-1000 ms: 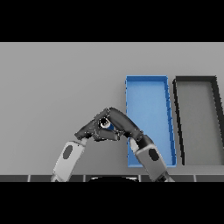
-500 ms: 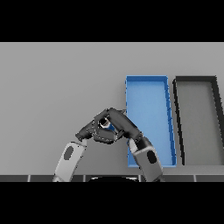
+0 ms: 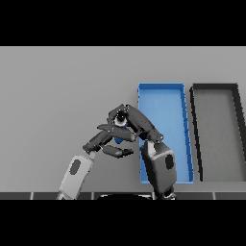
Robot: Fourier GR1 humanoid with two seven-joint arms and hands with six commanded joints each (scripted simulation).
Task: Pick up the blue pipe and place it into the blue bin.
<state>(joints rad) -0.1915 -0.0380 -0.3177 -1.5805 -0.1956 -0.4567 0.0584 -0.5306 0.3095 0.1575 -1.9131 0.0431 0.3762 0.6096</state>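
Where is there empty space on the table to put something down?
The grey table is bare all along the left and the far side. Both the blue bin and the black bin beside it look empty inside. It is crowded just left of the blue bin, where the left robot hand and right robot hand meet around the blue pipe.

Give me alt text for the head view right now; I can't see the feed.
Both dark hands meet just left of the blue bin, the right hand curled round the blue pipe, with the left hand against it from below. A black bin sits right of the blue one on the grey table.
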